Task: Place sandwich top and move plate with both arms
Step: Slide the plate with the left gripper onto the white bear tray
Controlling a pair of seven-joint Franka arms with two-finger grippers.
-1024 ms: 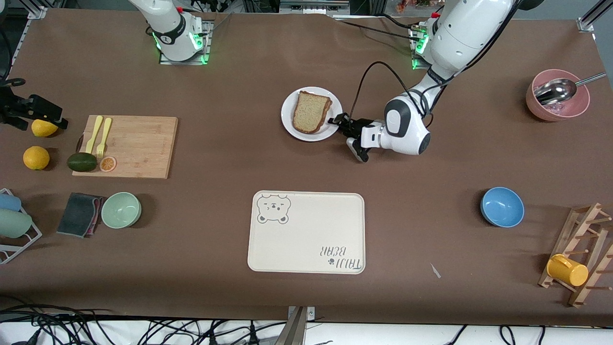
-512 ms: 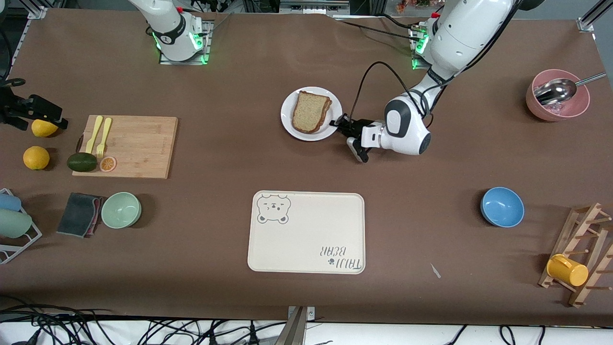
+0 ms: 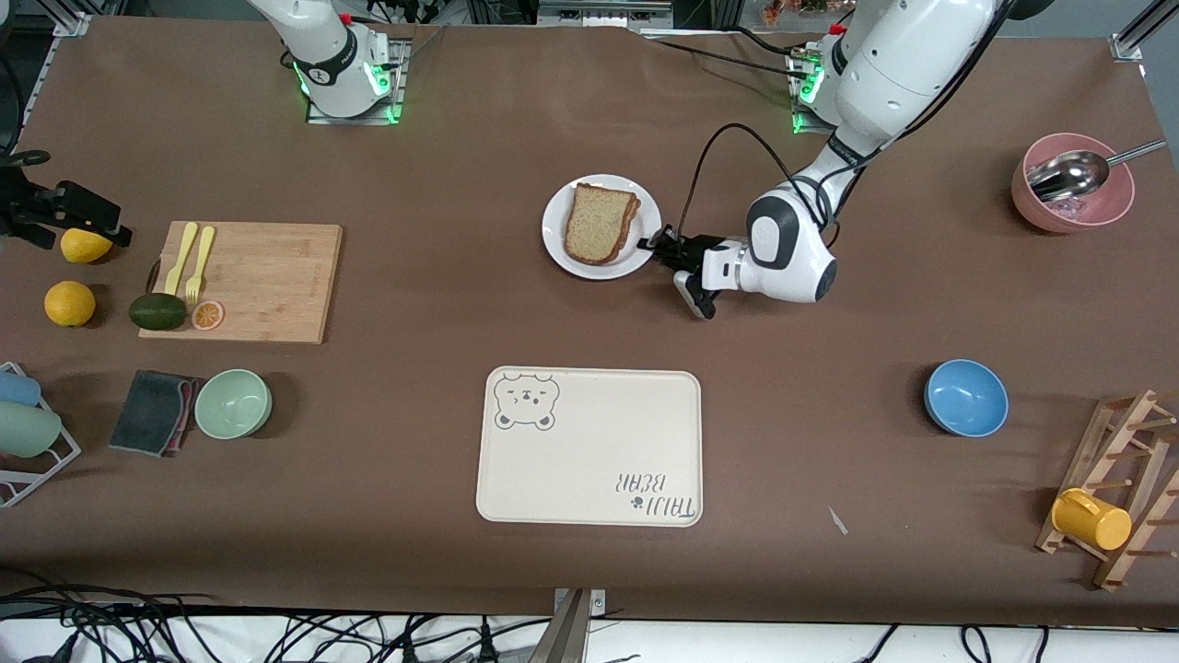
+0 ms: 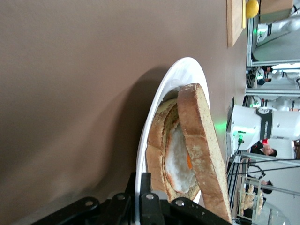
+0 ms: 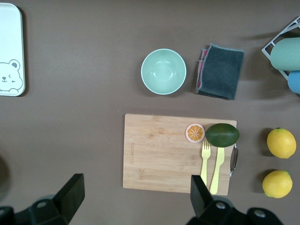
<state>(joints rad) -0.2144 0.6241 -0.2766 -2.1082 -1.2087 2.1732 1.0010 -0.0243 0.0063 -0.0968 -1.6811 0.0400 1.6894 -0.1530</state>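
Observation:
The white plate [image 3: 562,247] sits mid-table, toward the robots' bases. On it the sandwich top [image 3: 597,224], a pale speckled slice, lies over a darker slice with a fried egg [image 4: 178,157]. My left gripper [image 3: 656,244] is shut on the plate's rim at the edge toward the left arm's end. In the left wrist view the rim [image 4: 157,112] passes between the left gripper's [image 4: 142,180] two black fingers, and the sandwich top [image 4: 202,140] leans over the egg. My right gripper [image 5: 136,197] hangs open and empty, high over the table beside the wooden cutting board [image 5: 178,152]; the front view shows it at the left edge.
A cream bear tray [image 3: 589,447] lies nearer the front camera than the plate. A blue bowl [image 3: 965,397], a pink bowl with a ladle [image 3: 1071,195] and a mug rack [image 3: 1119,488] stand toward the left arm's end. The cutting board [image 3: 241,281], lemons, green bowl [image 3: 232,403] and cloth sit toward the right arm's end.
The left gripper has shut on the plate's rim. Plate and sandwich have shifted slightly toward the front camera and the left arm's end. The right arm has not moved.

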